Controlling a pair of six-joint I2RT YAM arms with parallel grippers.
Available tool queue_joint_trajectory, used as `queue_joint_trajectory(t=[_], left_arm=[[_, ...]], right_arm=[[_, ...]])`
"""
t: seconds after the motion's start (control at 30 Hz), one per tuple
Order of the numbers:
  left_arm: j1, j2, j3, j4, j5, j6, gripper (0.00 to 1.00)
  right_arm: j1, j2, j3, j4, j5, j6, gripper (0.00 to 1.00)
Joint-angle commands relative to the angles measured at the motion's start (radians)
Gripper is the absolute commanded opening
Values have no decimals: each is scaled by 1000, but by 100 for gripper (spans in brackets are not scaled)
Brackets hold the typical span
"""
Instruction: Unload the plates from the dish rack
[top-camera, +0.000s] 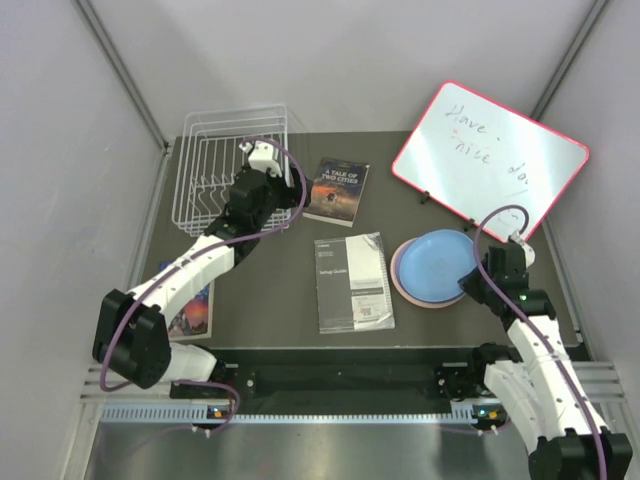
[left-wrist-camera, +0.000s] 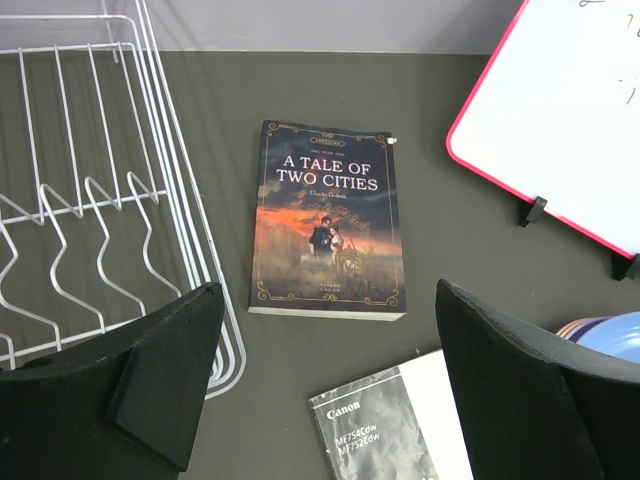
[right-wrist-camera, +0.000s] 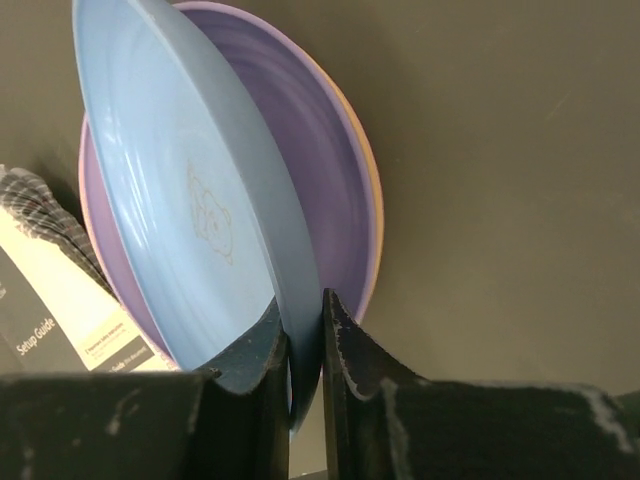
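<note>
- We see the blue plate (right-wrist-camera: 190, 200) at the right of the table (top-camera: 270, 300), on top of a stack and well apart from the dish rack (top-camera: 235, 165).
- It is tilted up off the lavender plate (right-wrist-camera: 310, 150) beneath it, and an orange-tan plate (right-wrist-camera: 373, 190) shows as a thin edge under that.
- The right gripper (right-wrist-camera: 305, 315) pinches the blue plate's near rim between its closed fingers.
- We find the white wire rack at the far left corner.
- The left gripper (left-wrist-camera: 328, 300) hangs by the rack's right side, jaws spread wide and holding nothing.
- Just right of the rack lies the paperback "A Tale of Two Cities" (left-wrist-camera: 328, 215).
- A Canon setup guide (top-camera: 352, 282) lies in the middle of the table, just left of the stack.
- A red-framed whiteboard (top-camera: 490, 160) stands at the far right.
</note>
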Motion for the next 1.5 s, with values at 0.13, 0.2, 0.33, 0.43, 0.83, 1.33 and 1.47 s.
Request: queue_joint_trajectory(t=[0.13,0.2,0.33,0.43,0.83,1.33,1.47], left_arm=[[0,-24,-20,17,-18,10,91],[2,-27,-24,17,-21,13,92],[2,-30,-26,9,-38,17,99],[2,-34,-21,2,-40,18,99],[0,-111,41,-110,-153,87,99],[-1,-183,6,-107,-271,147,99],[-1,-189,0,-104,-282,164,99]], right_arm=[[-2,69,40,112,-42,-41,50],[-2,66,48,97,-20,-47,69],[-2,60,112,52,29,-87,81],[-2,60,187,5,97,-122,83],[-1,86,272,371,20,-353,96],[16,155,188,725,-14,-508,100],[18,180,176,751,-5,-514,100]])
